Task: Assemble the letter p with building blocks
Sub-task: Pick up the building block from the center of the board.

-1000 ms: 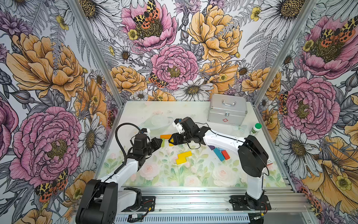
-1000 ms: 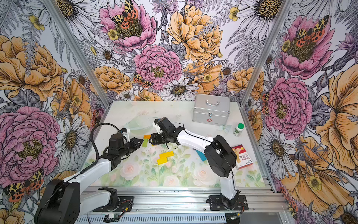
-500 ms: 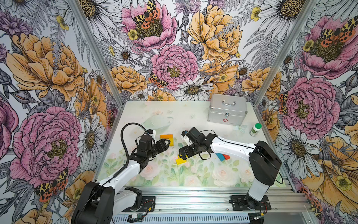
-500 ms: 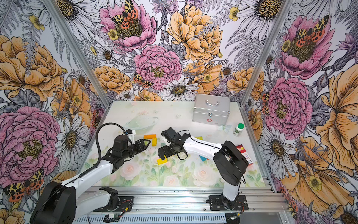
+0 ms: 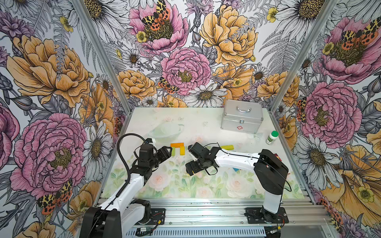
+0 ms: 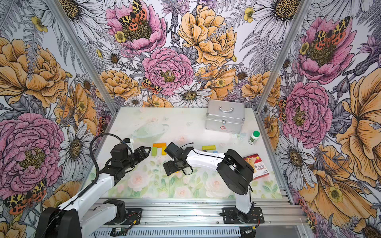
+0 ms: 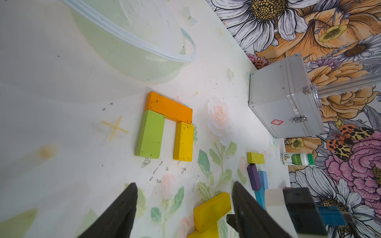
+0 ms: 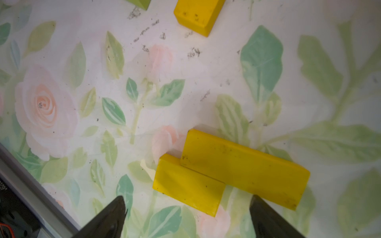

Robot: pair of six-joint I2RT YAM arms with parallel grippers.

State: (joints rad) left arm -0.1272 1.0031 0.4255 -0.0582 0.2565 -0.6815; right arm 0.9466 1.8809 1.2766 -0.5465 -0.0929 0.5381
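three blocks form an open arch on the tabletop (image 5: 206,123). the orange block (image 7: 168,107) lies across the top, and the green block (image 7: 150,134) and a yellow leg (image 7: 183,141) each touch it and run toward the robot. two loose yellow blocks (image 8: 245,167) lie nearer the robot than the orange block, apart from it, pressed side to side and offset lengthwise. the right end effector (image 8: 188,197) hovers over that pair, jaws spread and empty. the left end effector (image 7: 184,183), also spread and empty, hangs on the green-block side of the orange block, close to the arch.

the main risk is the touching pair. jaws closing across both would likely clamp two at once, or twist one and shove its neighbour. a skewed grip could then land crooked and leave the bowl of the p open. the arch is also loose, so a low sweep by either arm near the orange block could knock its legs out of square.
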